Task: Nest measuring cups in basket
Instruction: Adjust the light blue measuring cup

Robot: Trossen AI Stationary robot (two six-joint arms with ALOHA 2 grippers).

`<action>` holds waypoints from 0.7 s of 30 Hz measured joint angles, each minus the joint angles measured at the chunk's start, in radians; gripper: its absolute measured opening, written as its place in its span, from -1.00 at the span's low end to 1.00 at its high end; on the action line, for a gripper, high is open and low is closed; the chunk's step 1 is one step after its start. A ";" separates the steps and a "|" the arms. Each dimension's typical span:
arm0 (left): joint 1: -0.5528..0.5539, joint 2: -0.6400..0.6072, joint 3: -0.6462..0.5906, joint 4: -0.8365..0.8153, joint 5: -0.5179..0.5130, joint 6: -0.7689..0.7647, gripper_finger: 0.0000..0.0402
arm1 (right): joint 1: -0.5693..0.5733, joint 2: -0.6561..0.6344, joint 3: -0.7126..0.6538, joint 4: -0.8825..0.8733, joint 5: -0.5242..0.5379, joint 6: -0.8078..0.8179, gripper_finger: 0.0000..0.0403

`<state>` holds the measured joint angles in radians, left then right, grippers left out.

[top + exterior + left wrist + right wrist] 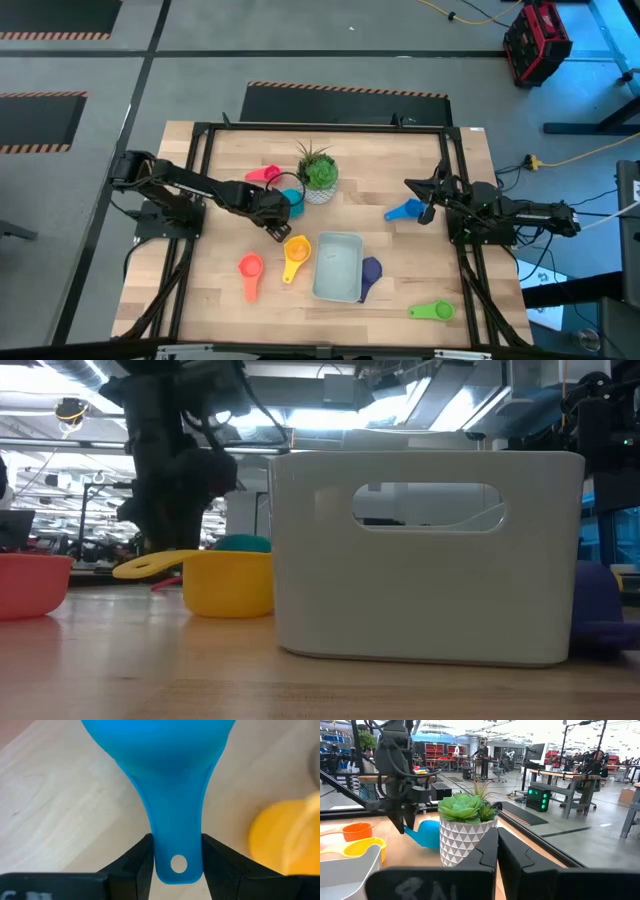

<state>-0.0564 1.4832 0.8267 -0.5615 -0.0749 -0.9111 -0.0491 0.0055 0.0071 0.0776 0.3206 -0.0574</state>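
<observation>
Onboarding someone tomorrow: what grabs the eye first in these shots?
The left gripper, mid-table beside the potted plant, is clamped on the handle of a teal measuring cup. Next comes the pale basket at front centre, with yellow, orange-red and purple cups close around it.

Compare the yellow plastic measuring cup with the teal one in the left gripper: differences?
The yellow plastic measuring cup rests free on the table beside the basket; the teal plastic measuring cup is clamped by its handle in the left gripper, near the potted plant. Both are round scoops with flat handles.
</observation>
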 joint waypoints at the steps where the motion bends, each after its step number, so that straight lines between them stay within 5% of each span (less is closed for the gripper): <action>1: 0.000 -0.009 0.001 0.000 0.006 -0.001 -0.30 | 0.000 0.000 0.000 0.000 0.000 0.000 -0.94; 21: 0.001 -0.201 0.004 0.065 0.335 -0.003 -0.30 | 0.000 0.000 0.000 0.002 0.000 -0.003 -0.93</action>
<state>-0.0555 1.2827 0.8303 -0.4964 0.2601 -0.9137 -0.0494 0.0055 0.0071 0.0799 0.3207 -0.0607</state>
